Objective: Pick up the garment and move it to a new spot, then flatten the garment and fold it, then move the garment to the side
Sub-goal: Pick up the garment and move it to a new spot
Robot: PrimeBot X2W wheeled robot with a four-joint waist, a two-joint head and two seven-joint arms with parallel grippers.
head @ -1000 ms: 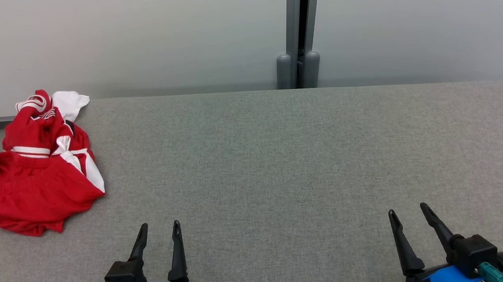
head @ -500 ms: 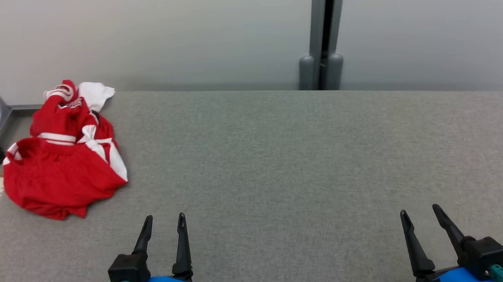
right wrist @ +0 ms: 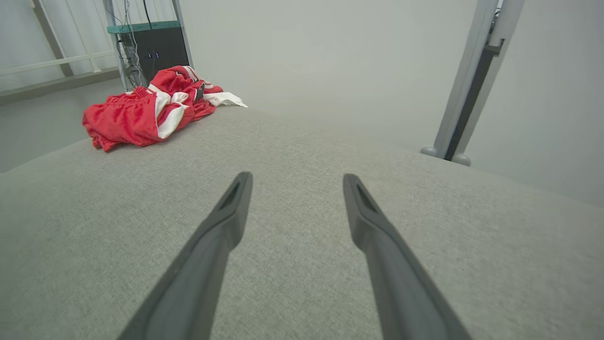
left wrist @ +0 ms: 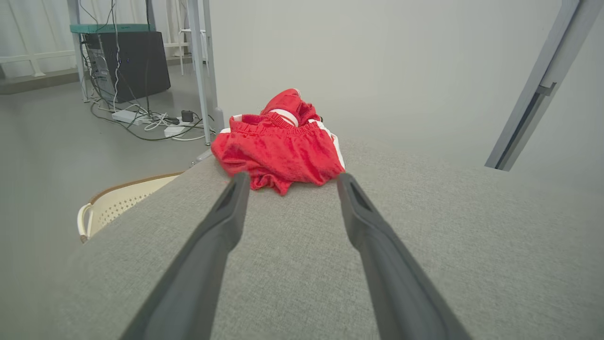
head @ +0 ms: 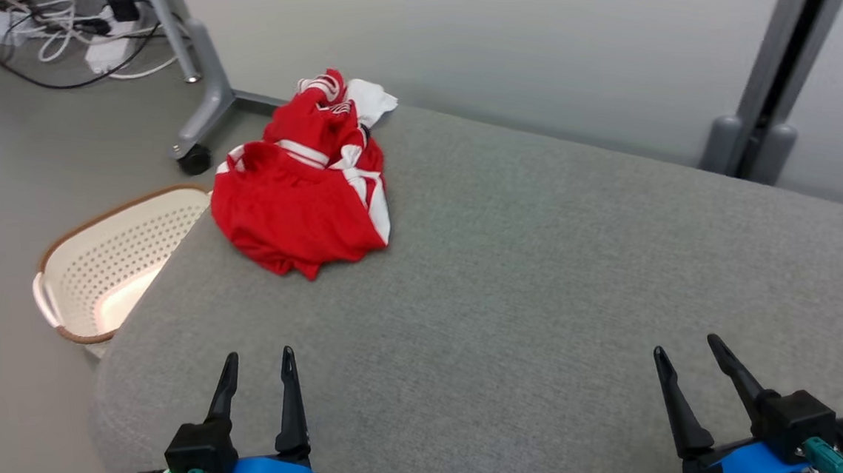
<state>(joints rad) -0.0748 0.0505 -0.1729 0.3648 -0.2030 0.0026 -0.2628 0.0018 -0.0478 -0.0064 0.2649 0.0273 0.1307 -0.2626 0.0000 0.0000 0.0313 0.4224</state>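
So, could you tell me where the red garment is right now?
In the head view, the red garment lies crumpled at the far left corner of the grey table, beside the cream laundry basket on the floor.

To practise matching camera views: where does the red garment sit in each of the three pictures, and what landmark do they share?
Head: garment upper left of centre.
Left wrist: garment just above centre.
Right wrist: garment upper left.
Shared landmark: grey post, upper right.
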